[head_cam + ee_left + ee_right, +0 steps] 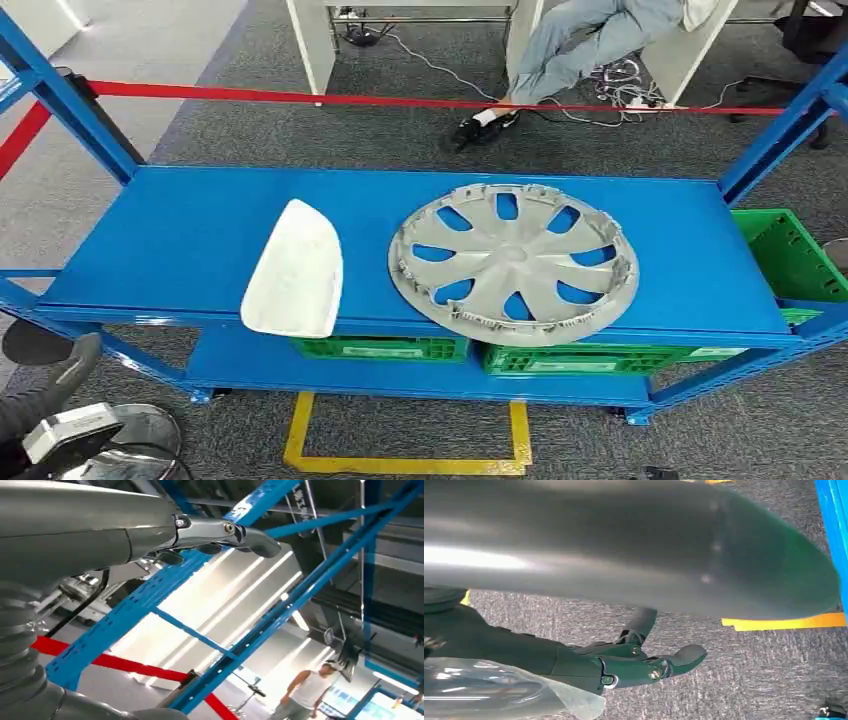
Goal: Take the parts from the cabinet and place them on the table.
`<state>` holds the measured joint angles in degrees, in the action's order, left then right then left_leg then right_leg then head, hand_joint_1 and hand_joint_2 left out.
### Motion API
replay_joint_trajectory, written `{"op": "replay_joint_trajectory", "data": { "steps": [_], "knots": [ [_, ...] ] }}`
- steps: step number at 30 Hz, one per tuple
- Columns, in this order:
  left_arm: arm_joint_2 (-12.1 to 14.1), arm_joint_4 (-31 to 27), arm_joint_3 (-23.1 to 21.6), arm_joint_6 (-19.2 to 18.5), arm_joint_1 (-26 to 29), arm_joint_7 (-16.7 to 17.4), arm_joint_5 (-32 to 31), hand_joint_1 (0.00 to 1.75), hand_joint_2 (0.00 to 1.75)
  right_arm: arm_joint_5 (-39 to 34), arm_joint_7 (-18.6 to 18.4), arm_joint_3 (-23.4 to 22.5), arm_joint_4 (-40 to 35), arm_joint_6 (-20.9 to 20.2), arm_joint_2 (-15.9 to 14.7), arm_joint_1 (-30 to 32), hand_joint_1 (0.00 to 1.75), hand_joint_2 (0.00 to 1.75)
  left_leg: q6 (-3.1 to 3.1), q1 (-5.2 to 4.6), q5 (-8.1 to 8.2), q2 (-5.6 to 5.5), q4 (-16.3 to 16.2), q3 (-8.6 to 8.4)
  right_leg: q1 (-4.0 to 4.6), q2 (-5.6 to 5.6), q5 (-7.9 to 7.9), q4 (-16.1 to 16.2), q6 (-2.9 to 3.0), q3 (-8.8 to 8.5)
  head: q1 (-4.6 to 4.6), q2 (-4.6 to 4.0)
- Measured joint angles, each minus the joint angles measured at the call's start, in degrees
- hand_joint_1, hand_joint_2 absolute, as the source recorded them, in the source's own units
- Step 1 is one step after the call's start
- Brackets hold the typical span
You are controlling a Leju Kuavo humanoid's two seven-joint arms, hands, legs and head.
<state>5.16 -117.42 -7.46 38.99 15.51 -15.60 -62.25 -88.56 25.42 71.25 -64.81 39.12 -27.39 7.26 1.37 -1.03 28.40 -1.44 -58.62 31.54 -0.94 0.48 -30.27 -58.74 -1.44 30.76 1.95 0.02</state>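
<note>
Left hand point(220, 532) hangs low beside the blue metal cabinet point(180, 230), fingers stretched out and holding nothing; right hand point(644, 667) hangs over the carpet, fingers loosely apart, also with nothing in it. Both parts lie on the top shelf: the white curved plastic cover point(295, 270) at the front edge, the grey round wheel cover point(515, 262) beside it. I judge that the task is not yet begun.

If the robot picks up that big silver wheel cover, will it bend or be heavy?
The wheel cover looks like thin moulded plastic with open gaps between its spokes, so it is probably light for its size and may flex slightly. It lies flat on the blue shelf, so it should slide, not roll. Its wide round shape may be awkward for one hand.
</note>
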Motion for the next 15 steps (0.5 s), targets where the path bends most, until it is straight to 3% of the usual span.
{"op": "replay_joint_trajectory", "data": {
  "steps": [5,15],
  "knots": [
    [4.0,0.0,-3.8,-0.18,-1.14,7.34,-5.79,0.0,1.75,-0.55,0.18,0.63,-0.68,0.33,-0.39,-0.1,0.0,0.0,0.0,-0.01,0.0,0.0,0.0,0.01,0.0,0.0,0.0,0.0,0.0,0.0,0.0,0.02],
    [10.38,4.09,-15.65,-7.72,-3.52,18.71,-10.31,0.0,1.75,-1.18,0.68,2.43,-0.72,0.44,-0.66,-0.86,0.0,0.0,0.0,-0.01,0.0,0.01,0.0,0.01,-0.01,0.03,0.0,0.01,0.0,0.01,0.0,0.0]
  ]
}}
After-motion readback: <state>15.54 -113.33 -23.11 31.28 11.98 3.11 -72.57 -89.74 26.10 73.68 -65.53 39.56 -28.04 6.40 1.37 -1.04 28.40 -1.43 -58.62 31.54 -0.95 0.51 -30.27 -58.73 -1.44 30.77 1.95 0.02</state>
